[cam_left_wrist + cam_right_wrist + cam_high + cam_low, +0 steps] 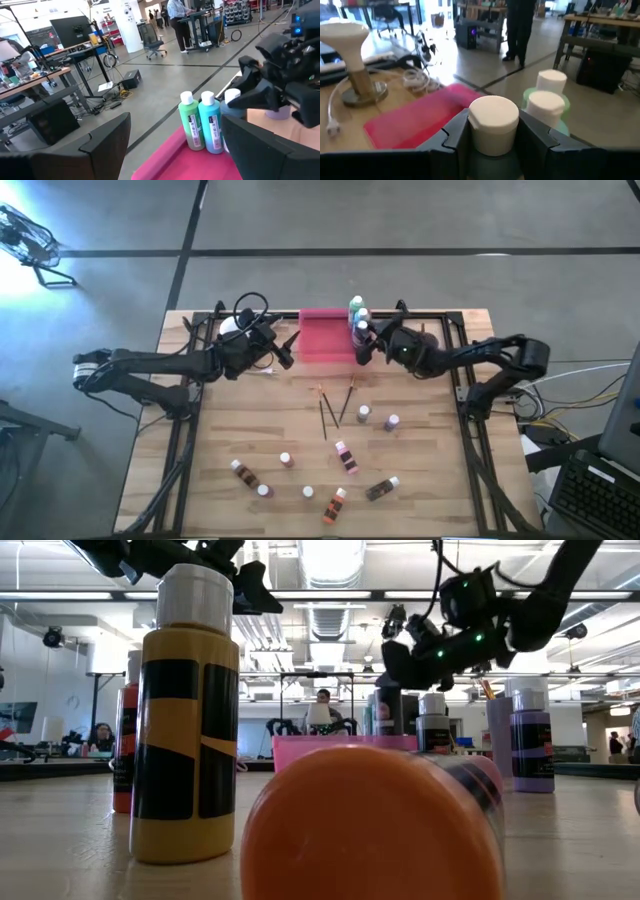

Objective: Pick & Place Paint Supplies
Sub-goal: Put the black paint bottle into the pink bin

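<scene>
Three bottles matter most at the right end of the pink tray (pixel 322 338). A green bottle (pixel 190 120) and a blue bottle (pixel 210 121) already stand upright side by side at the tray's far right corner, and a third, white-capped bottle (pixel 493 120) sits between the fingers of the right gripper (pixel 363 343), just beside those two. The right gripper's jaws are clenched on this bottle just below its cap, holding it upright, probably so it can be set down in line with its neighbours without tipping.

Across the tray, the left gripper (pixel 287 346) hovers at the tray's left end with its jaws released and nothing between them, seemingly waiting clear of the placement.

Many more small bottles (pixel 346 456) lie scattered across the near half of the wooden table (pixel 430 480), some standing, some on their sides, with thin paintbrushes (pixel 328 408) crossed near the middle. A white lamp (pixel 350 55) stands left of the tray.
</scene>
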Available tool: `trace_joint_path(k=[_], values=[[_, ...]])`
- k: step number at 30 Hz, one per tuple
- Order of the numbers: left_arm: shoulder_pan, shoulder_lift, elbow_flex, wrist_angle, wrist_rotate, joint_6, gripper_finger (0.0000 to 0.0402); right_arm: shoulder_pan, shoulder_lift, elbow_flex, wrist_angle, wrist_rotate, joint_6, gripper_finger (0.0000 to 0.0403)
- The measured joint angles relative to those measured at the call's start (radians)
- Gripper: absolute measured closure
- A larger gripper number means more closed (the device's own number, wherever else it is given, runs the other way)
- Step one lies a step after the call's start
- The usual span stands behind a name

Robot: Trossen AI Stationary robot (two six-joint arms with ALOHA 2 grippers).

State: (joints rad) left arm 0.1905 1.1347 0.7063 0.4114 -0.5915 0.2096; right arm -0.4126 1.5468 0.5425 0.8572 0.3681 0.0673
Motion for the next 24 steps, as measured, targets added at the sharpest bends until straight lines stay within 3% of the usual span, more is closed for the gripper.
trace_joint_path(k=[11,19,24], values=[[0.000,0.000,-0.003,-0.003,0.001,0.024,0.0090,-0.003,0.087,0.006,0.055,0.047,0.031,0.0289],[0.000,0.000,-0.003,-0.003,0.000,0.023,0.0090,-0.003,0.087,0.008,0.039,0.048,0.031,0.0270],[0.000,0.000,-0.004,-0.003,0.000,0.023,0.0090,-0.003,0.085,0.007,0.028,0.047,0.031,0.0278]])
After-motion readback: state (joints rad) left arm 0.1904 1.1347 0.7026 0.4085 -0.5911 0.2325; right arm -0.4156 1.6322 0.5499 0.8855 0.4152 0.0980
